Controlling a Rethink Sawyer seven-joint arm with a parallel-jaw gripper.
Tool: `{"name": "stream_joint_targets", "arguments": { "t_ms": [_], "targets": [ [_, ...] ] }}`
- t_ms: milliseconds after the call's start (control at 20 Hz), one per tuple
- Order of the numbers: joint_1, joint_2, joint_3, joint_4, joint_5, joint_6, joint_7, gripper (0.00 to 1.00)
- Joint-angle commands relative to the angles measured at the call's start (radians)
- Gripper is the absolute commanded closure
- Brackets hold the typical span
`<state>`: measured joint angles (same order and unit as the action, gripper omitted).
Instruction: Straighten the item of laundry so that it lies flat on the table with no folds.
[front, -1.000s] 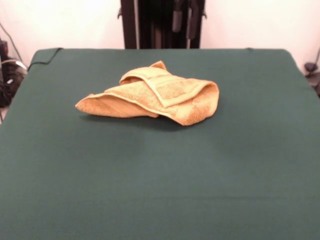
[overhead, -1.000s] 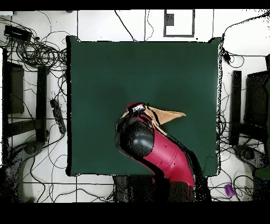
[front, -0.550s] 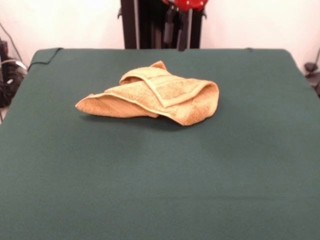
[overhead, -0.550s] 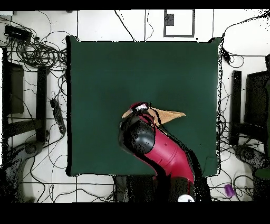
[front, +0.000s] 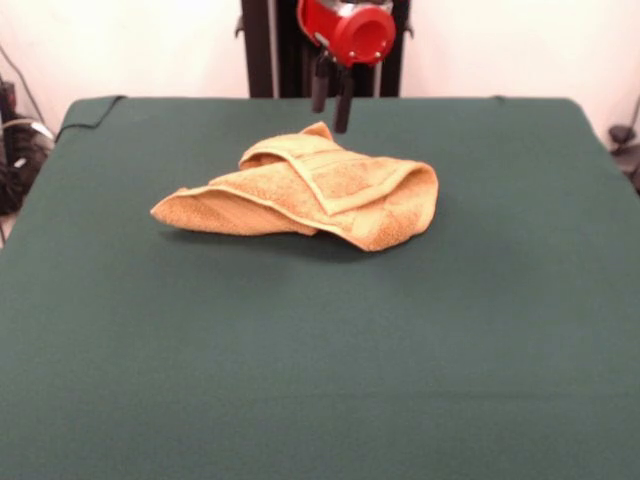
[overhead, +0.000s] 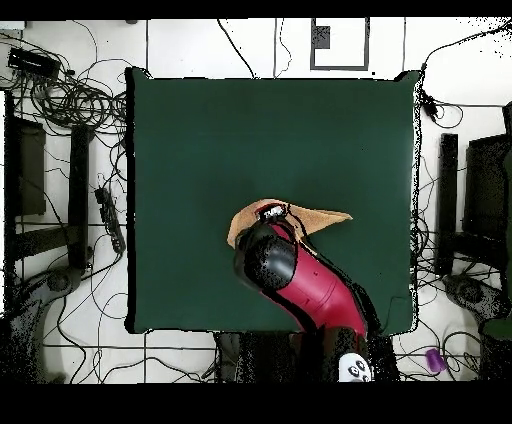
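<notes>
Above the far corner of the bunched towel, the gripper hangs with jaws spread wide, empty; the approach step, then it must descend and pinch that corner.

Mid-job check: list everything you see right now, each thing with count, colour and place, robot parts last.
towel: one, orange-tan, crumpled and folded over itself on the table, toward its far half in the front view
table: one, dark green cloth top, fills most of the front view
cables: many, black, on the floor around the table in the overhead view
arm: one, red and black, over the towel in the overhead view
claw: one, dark fingers wide apart, above the towel's far edge, not touching it
</notes>
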<state>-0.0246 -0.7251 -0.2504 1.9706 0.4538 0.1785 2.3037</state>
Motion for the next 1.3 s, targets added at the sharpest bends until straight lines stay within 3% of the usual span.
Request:
{"name": "stream_joint_targets", "arguments": {
  "t_ms": [50, 350, 750, 1000, 1300],
  "targets": [
    [0.002, 0.035, 0.099, 0.11, -0.045, -0.025, 0.117, 0.0],
    [-0.035, 0.03, 0.11, 0.15, -0.099, -0.074, 0.11, 0.0],
    [-0.052, 0.156, 0.12, 0.095, -0.132, -0.187, 0.147, 0.0],
    [-0.027, 0.241, 0.111, 0.085, -0.111, -0.279, 0.197, 0.0],
    [0.026, 0.271, 0.081, 0.1, -0.042, -0.31, 0.243, 0.0]
  ]
}}
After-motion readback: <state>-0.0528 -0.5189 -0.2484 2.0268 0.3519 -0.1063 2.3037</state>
